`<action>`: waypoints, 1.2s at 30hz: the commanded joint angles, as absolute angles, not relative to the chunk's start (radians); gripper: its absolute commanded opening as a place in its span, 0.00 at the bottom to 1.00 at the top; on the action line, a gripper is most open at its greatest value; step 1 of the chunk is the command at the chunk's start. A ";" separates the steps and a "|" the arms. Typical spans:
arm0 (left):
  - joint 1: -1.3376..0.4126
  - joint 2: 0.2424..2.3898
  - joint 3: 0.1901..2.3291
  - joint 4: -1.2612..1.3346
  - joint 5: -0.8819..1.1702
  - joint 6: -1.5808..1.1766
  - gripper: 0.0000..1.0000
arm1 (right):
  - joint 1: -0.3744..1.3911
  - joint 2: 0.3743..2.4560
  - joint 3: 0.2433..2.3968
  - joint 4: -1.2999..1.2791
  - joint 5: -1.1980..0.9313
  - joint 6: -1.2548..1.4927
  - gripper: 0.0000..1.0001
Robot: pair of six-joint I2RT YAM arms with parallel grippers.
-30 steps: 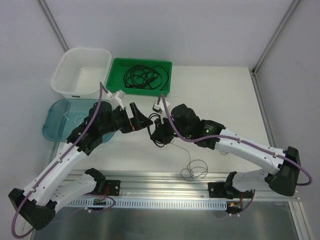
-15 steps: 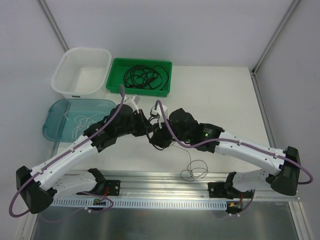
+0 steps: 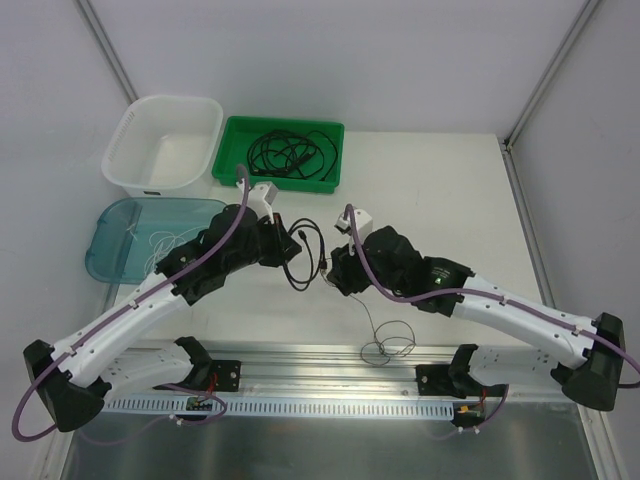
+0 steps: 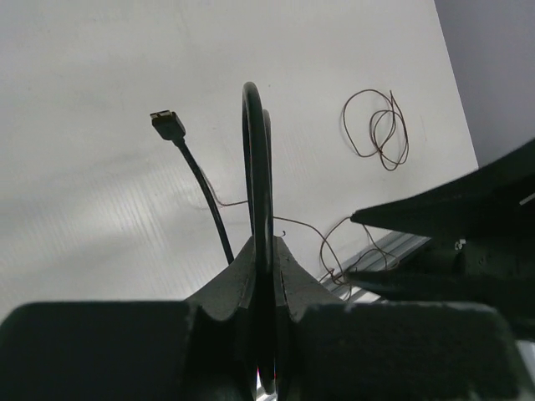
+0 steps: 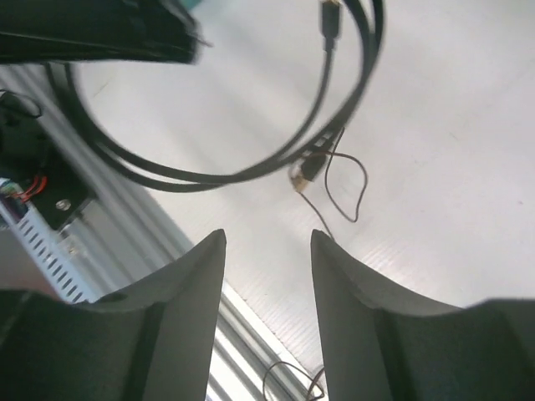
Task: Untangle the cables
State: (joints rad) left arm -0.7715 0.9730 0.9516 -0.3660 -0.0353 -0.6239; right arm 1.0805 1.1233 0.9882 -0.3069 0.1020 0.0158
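A black cable loop point(image 3: 308, 243) hangs in the air over mid-table between the two arms. My left gripper point(image 3: 293, 252) is shut on it. In the left wrist view the loop point(image 4: 256, 159) rises edge-on from the shut jaws of the left gripper point(image 4: 266, 244), and its plug end point(image 4: 168, 125) sticks out to the left. My right gripper point(image 3: 331, 273) stands open just right of the loop, holding nothing. In the right wrist view the black strands point(image 5: 251, 171) lie beyond the right gripper point(image 5: 267, 241). A hair-thin brown wire point(image 3: 389, 343) coils near the front edge.
A green tray point(image 3: 232, 150) at the back holds more black cables point(image 3: 288, 155). A white basket point(image 3: 165, 145) stands to its left. A blue tray point(image 3: 112, 235) at the left holds a thin white cable point(image 3: 165, 240). A metal rail point(image 3: 330, 405) runs along the near edge.
My left gripper has closed on the black cable loop and shifted right. My right gripper has opened, let go of the cable and drawn back to the right.
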 commanded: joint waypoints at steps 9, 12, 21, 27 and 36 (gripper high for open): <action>-0.772 0.888 1.055 -0.406 0.067 -0.433 0.00 | 0.871 1.123 0.759 -0.108 -0.030 0.089 0.45; -0.772 0.876 1.068 -0.414 0.090 -0.431 0.00 | 0.851 1.155 0.747 -0.033 -0.106 0.100 0.45; -0.773 0.877 1.088 -0.431 0.106 -0.430 0.00 | 0.847 1.256 0.787 0.080 -0.189 0.109 0.47; -0.772 0.874 1.081 -0.446 0.042 -0.413 0.00 | 0.845 1.253 0.811 0.048 -0.201 0.095 0.03; -0.772 0.937 1.048 -0.465 -0.279 -0.425 0.00 | 0.845 1.056 0.839 -0.182 -0.166 0.008 0.01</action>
State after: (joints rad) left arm -0.7715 0.9066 1.0428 -0.4660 -0.1097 -0.4305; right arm 0.8482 1.1423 0.7784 -0.1036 -0.1707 0.0593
